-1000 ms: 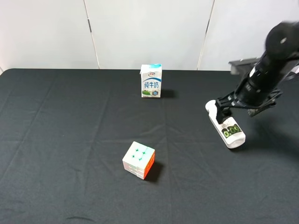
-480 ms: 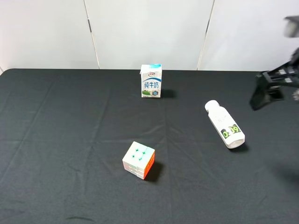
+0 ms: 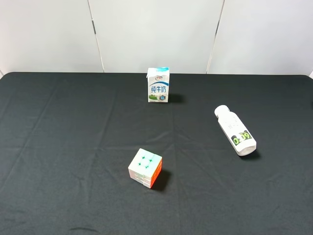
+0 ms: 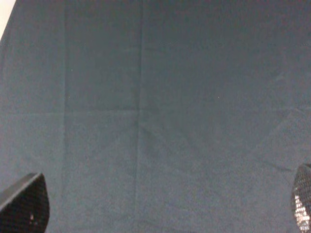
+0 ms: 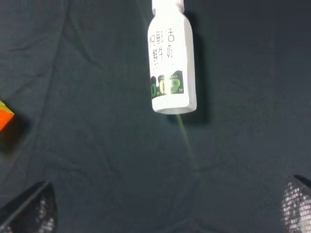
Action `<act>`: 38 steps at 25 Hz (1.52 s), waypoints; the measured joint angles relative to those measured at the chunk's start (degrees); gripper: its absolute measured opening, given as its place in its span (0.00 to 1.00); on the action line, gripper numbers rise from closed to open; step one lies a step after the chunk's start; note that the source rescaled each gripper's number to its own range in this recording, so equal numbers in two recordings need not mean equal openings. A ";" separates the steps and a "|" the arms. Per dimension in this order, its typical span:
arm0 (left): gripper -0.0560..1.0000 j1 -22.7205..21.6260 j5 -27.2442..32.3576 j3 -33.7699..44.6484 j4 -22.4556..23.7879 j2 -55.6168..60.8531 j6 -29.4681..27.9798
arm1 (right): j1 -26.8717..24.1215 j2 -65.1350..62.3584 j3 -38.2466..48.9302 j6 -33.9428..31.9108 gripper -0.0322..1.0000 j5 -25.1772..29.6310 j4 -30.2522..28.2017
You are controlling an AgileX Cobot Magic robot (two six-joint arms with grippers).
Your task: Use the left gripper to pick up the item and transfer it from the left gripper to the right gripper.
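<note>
The bottle (image 3: 235, 130) lies on its side on the black-clothed bench (image 3: 73, 147), toward the right side, cap pointing to the rear and the green-and-black label band near its base toward the front. Nothing touches it. A milk carton (image 3: 158, 84) stands upright near the rear centre, well apart from the bottle. A puzzle cube (image 3: 145, 167) sits front of centre, also well apart.

Neither arm appears in the high view. The left pincer (image 4: 160, 206) shows only two dark fingertips, spread wide over bare cloth, holding nothing. The right pincer (image 5: 167, 206) likewise has its fingertips spread wide and empty; its camera looks down on the bottle (image 5: 171, 63) with the cube's orange corner (image 5: 5, 115) at the edge.
</note>
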State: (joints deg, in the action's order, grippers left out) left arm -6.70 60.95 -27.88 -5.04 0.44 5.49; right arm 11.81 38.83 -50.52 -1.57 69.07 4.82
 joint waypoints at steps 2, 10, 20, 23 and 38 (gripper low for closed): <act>1.00 0.00 0.00 0.00 0.00 0.00 0.00 | 0.00 -2.84 1.74 0.00 1.00 0.04 0.00; 1.00 0.00 0.00 0.00 0.00 0.00 0.00 | 0.00 -20.93 12.83 -0.03 1.00 -0.58 -1.23; 1.00 0.00 0.00 0.00 0.00 0.00 0.00 | 0.00 -32.83 22.04 -0.03 1.00 -10.16 -1.83; 1.00 0.00 0.00 0.00 0.00 0.00 0.00 | 0.00 -32.83 22.04 -0.03 1.00 -10.65 -1.83; 1.00 0.00 0.00 0.00 0.00 0.00 0.00 | -6.71 -35.23 22.09 -0.03 1.00 -10.75 -1.88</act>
State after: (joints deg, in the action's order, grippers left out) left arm -6.70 60.95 -27.88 -5.04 0.44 5.49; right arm 5.10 3.61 -28.42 -1.59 58.31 2.94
